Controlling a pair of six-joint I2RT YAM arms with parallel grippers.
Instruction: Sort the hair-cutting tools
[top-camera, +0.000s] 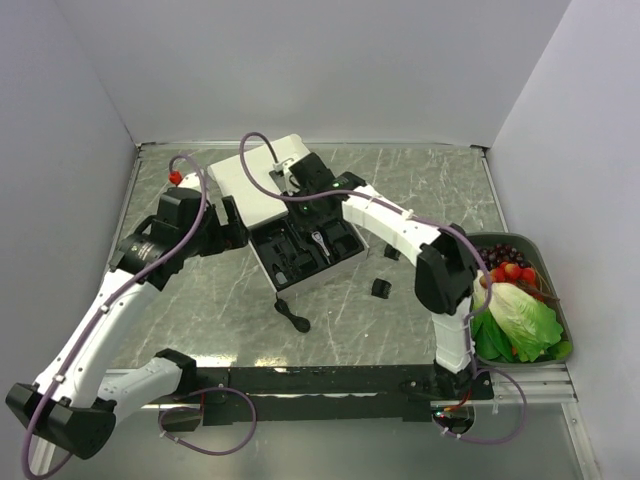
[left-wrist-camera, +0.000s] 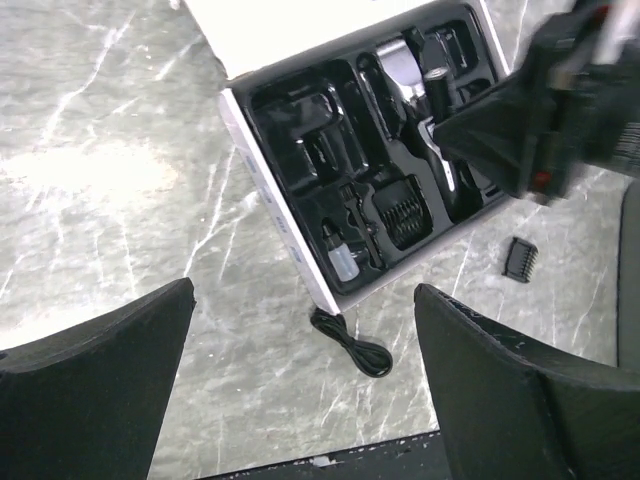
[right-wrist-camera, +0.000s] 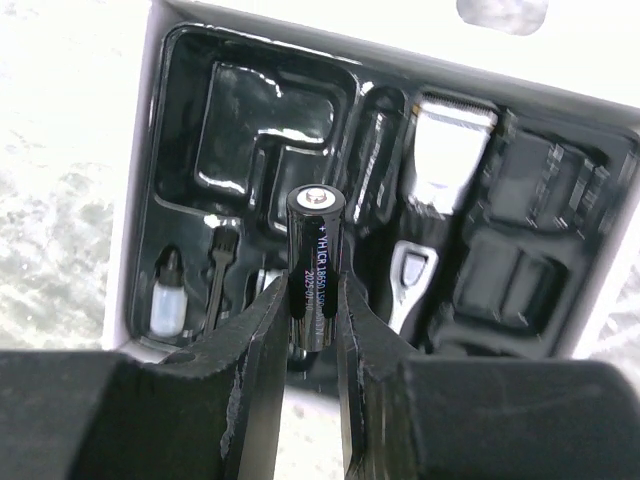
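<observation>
The white box's black tray (top-camera: 290, 262) lies mid-table. In it rests the black hair clipper, its silver blade end (right-wrist-camera: 452, 150) at the far side, also in the left wrist view (left-wrist-camera: 400, 75). A comb attachment (left-wrist-camera: 400, 215) sits in a tray slot. Two small black attachments lie loose on the table (top-camera: 381, 288) (top-camera: 390, 252); one shows from the left wrist (left-wrist-camera: 522, 260). My right gripper (right-wrist-camera: 315, 290) hangs over the tray, shut on an upright black cylindrical battery (right-wrist-camera: 317, 240). My left gripper (left-wrist-camera: 302, 290) is open and holds nothing, just left of the box (top-camera: 235, 225).
A coiled black cable (top-camera: 293, 315) lies on the marble top in front of the box. A small oil bottle (right-wrist-camera: 165, 300) and a brush (right-wrist-camera: 220, 275) occupy tray slots. A grey bin (top-camera: 563, 310) of vegetables stands at the right edge. Grey walls enclose the table.
</observation>
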